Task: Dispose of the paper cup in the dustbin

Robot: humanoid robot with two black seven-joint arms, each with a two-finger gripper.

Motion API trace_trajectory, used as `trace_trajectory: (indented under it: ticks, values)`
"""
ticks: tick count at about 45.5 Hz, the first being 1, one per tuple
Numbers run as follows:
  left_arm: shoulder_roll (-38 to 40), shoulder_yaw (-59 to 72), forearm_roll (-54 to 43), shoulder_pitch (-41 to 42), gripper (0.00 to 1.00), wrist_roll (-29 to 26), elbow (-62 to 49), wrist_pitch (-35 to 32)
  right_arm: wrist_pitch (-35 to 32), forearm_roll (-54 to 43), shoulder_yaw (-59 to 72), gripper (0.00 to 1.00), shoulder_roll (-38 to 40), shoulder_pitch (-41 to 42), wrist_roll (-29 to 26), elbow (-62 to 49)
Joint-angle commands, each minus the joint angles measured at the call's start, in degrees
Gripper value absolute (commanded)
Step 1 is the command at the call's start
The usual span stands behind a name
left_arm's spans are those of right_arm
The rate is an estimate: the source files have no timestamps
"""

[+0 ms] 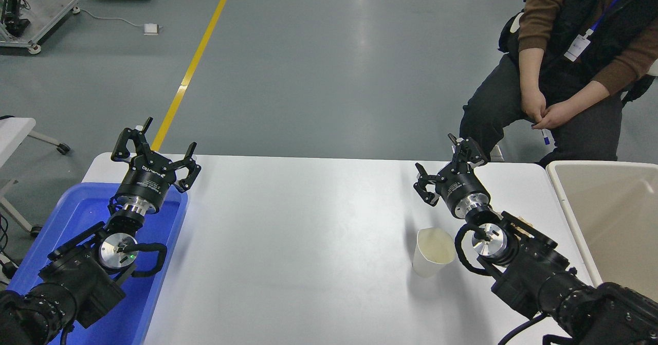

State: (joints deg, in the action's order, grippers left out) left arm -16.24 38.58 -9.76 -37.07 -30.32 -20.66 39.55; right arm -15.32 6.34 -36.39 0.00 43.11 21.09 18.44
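Standing upright on the white table (308, 221): small white tapered paper cup (433, 252), beside the right arm's wrist; right black gripper (446, 166) spread open, empty, beyond it; large beige rectangular plastic dustbin (565, 201) at right edge; left gripper (156, 147) open over the blue plastic tray (77, 211).

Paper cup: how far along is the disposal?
Done: nothing yet. The paper cup stands upright on the table, ungrasped. In hand: the right gripper is open and empty, beyond the cup, which sits beside its wrist. Left: grasp the cup, carry it right, drop it in the dustbin. The left gripper is parked over the blue tray.
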Motion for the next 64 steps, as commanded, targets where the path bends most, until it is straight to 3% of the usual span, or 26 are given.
trace_trajectory:
  ticks: [1, 21, 31, 51, 64]
  values:
    - [0.2, 0.0, 0.0, 0.1, 1.0, 0.1, 0.0, 0.0, -0.1, 0.0, 0.0, 1.0, 0.0, 0.0, 0.0, 0.0]
    - [0.0, 0.0, 0.0, 0.1, 1.0, 0.0, 0.0, 0.0, -0.2, -0.4, 0.2, 1.0, 0.0, -0.3, -0.2, 1.1]
    - [0.0, 0.0, 0.0, 0.1, 1.0, 0.0, 0.0, 0.0, -0.2, -0.4, 0.2, 1.0, 0.0, -2.1, 0.0, 9.2]
    - [-0.1, 0.0, 0.0, 0.1, 1.0, 0.0, 0.0, 0.0, 0.7, -1.1, 8.5, 1.0, 16.2, -3.2, -0.1, 25.6]
    - [-0.1, 0.0, 0.0, 0.1, 1.0, 0.0, 0.0, -0.1, 2.3, -12.0, 14.8, 1.0, 27.1, -1.7, -0.2, 36.8]
